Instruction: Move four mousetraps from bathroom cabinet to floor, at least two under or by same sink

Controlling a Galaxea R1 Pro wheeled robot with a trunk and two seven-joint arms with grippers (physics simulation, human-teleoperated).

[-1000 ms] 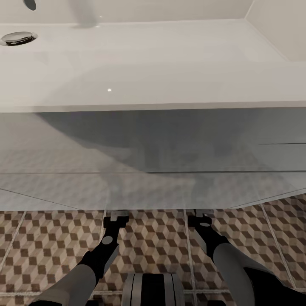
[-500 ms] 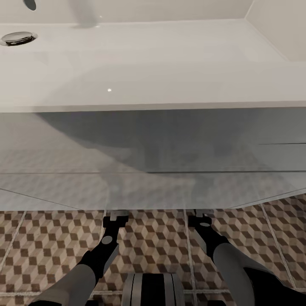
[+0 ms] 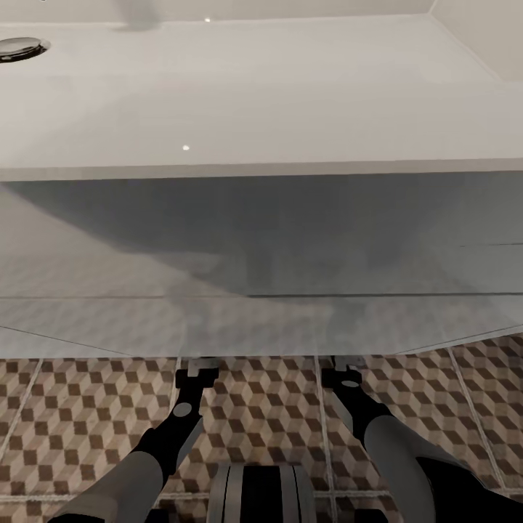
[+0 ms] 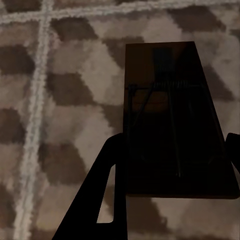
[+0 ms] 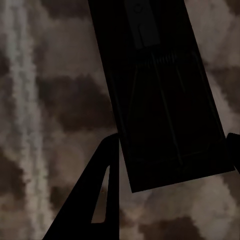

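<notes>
In the left wrist view a dark brown mousetrap [image 4: 170, 115] with thin wire parts lies flat between the fingers [image 4: 107, 190] of my left gripper [image 4: 172, 160], just over the cube-patterned bathroom floor [image 4: 65, 90]. My right gripper [image 5: 172, 160] holds a second mousetrap [image 5: 155, 90] the same way, turned slightly askew over the floor [image 5: 45, 100]. Both traps sit in deep shadow. In the head view both arms reach forward under the white vanity [image 3: 290, 240] that carries the sink [image 3: 290, 94], and its lower edge hides the fingertips.
The vanity front overhangs the tiled floor [image 3: 269, 414] right ahead of my left forearm [image 3: 181, 418] and right forearm [image 3: 367, 421]. A chrome drain [image 3: 18, 47] sits in the basin at the far left. My base [image 3: 261, 494] shows at the bottom centre.
The head view has shifted a little, so the sink's top takes up less of the picture and its front edge sits higher. Both arms stay where they were.
</notes>
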